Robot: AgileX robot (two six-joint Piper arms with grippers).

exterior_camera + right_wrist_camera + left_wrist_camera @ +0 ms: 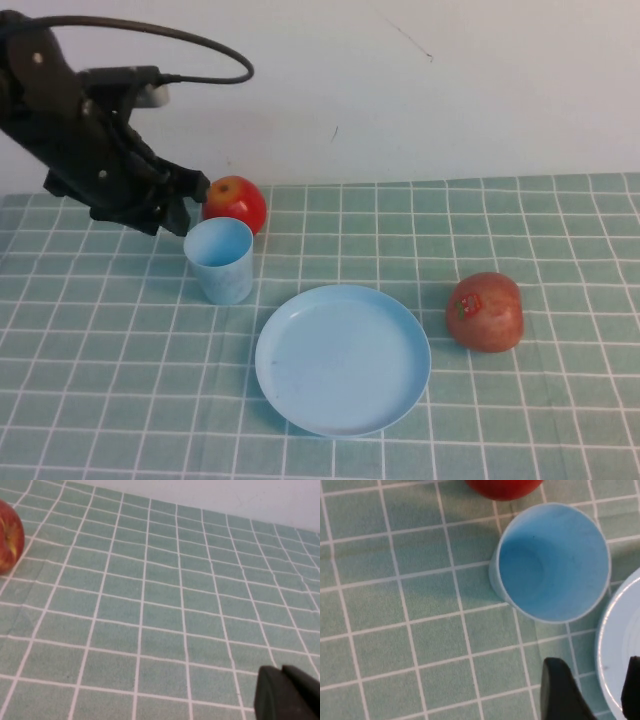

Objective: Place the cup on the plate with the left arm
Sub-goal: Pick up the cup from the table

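Green checked tablecloth [520, 410] covers the table. Black left arm [70, 120] with looping cable reaches in from the left; left gripper [190, 205] hovers above and left of the cup's rim, fingers [560, 692] spread, holding nothing. Round light blue plastic plate [343, 358] lies flat near centre, nothing on it. Light blue plastic tumbler cup [220, 260] stands upright just beside the plate's far-left edge, not on it. Red apple [236, 204] sits right behind the cup; a duller red apple [486, 311] lies right of the plate. Right gripper [285, 692] barely shows in its wrist view over bare cloth; can't tell its state.
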